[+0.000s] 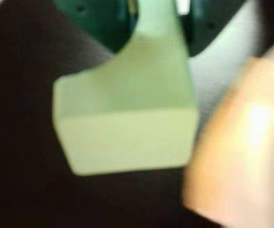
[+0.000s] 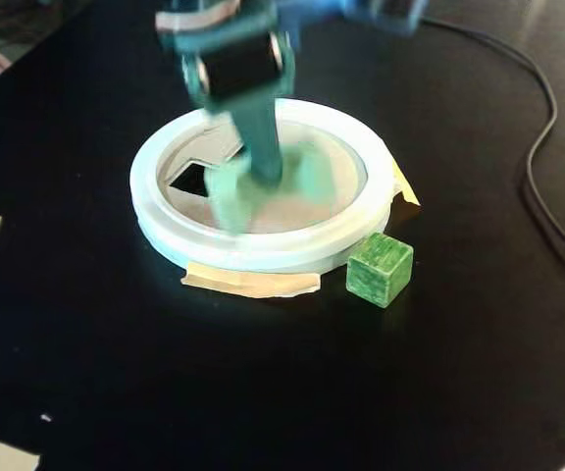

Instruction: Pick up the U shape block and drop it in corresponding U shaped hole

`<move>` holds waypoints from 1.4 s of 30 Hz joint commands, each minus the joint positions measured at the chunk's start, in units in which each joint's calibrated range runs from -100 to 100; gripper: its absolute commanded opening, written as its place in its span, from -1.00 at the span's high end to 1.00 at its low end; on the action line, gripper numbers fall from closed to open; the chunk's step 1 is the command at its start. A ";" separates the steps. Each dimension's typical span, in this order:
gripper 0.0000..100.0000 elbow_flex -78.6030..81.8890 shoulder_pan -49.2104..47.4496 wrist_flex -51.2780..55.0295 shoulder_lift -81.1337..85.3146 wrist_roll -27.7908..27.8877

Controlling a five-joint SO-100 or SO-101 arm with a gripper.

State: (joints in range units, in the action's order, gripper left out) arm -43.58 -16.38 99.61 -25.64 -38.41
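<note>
One arm in frame, blurred by motion. Fixed view, left to right: black square cutout (image 2: 190,179) in the tan round board (image 2: 292,211), white ring rim (image 2: 155,211) around it. Gripper (image 2: 263,182) clamped on the U shape block (image 2: 231,196), pale mint, held over the board's middle. U shaped hole hidden from view. Green cube (image 2: 380,268) just right of the rim, on black table (image 2: 86,343). Wrist view: block (image 1: 127,123) fills centre, dark green fingers (image 1: 103,23) at top.
</note>
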 commanded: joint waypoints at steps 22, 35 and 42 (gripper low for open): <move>0.96 -4.78 -30.93 0.39 -3.34 -26.18; 0.96 -4.78 -23.32 0.19 -15.16 -26.28; 0.96 -4.87 -24.32 -0.52 -15.70 -26.28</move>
State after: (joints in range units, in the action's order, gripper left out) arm -43.58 -40.56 99.61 -42.31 -64.30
